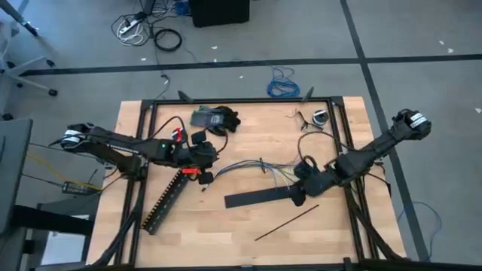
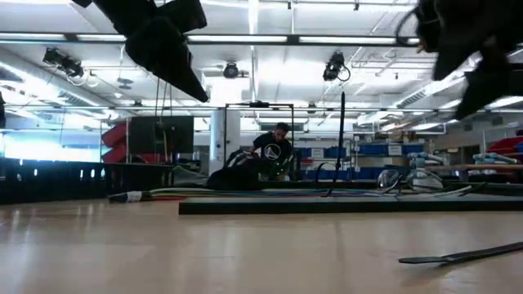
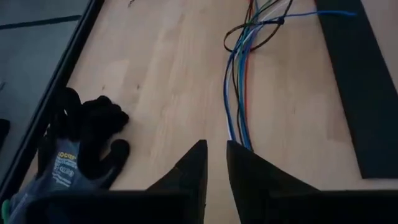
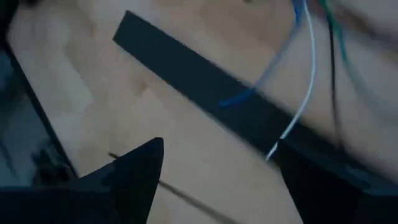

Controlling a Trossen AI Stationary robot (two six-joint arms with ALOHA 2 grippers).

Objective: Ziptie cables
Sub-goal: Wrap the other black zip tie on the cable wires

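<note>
- My left gripper hovers low at the near end of the cables, fingers almost pinched together, clenching nothing.
- The cables lie mid-table, a black ziptie already looped around them; I judge we're at the stage of fetching the next one.
- My right gripper hangs over their far end and the flat black bar, spread wide, empty.
- One ziptie waits nearby; next I must fetch it.

Left tool nearly closed; right tool spread wide, both low.
</note>
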